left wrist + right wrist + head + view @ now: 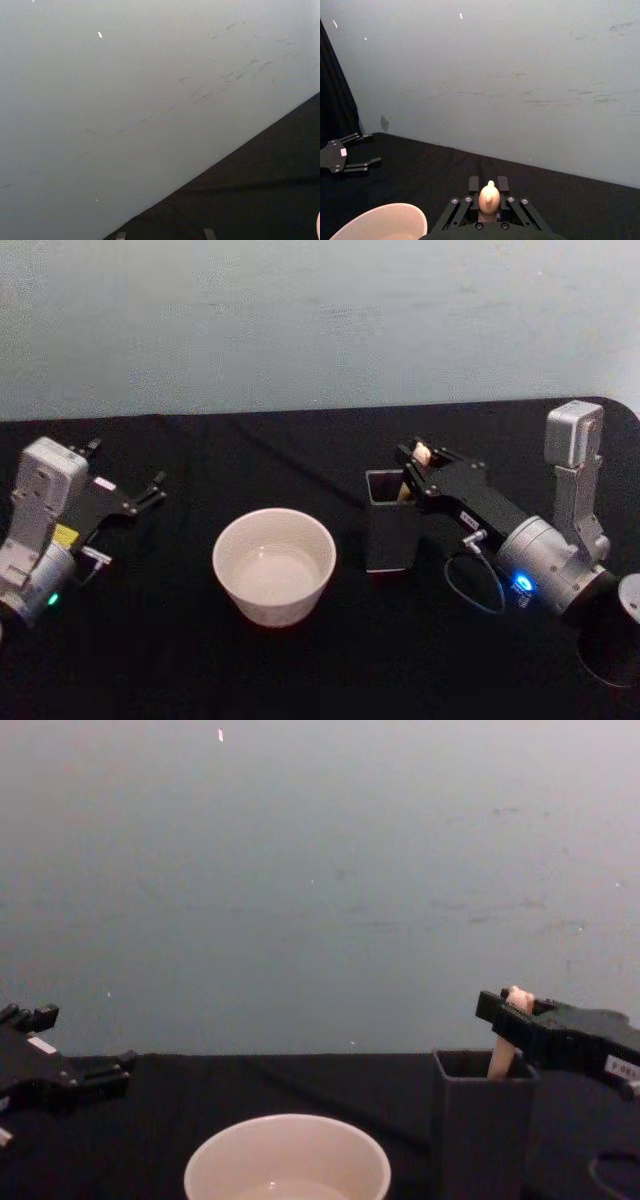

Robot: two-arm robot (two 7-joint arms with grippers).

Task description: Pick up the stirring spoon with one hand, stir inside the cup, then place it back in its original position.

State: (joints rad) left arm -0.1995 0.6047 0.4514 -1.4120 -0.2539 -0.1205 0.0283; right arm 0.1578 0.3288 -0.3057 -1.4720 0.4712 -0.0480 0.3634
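Black cloth covers the table (300,680), and a pale grey-blue wall (300,320) with faint scuffs rises behind it. Taking the cup (274,566) in the head view as the centre of the dial, the dark square-sided holder (392,522) stands at about two o'clock, just beside it but not touching. The cup is wide, cream-white and upright.

The stirring spoon (414,472) stands in the holder, leaning toward the holder's far right side, with only its beige handle showing above the rim; the bowl is hidden inside. The right gripper (415,472) reaches in from four o'clock, over the holder's top right corner, and is clenched on the spoon's handle just under the knobby tip. In the right wrist view that tip (489,196) pokes up between the two black fingers (473,184), which press against it on both sides. From the chest view the handle (505,1045) rises out of the holder (483,1120) into the gripper (515,1010).

The left gripper (152,490) is parked well apart at about ten o'clock from the cup, above the cloth, with its fingers spread and nothing between them.
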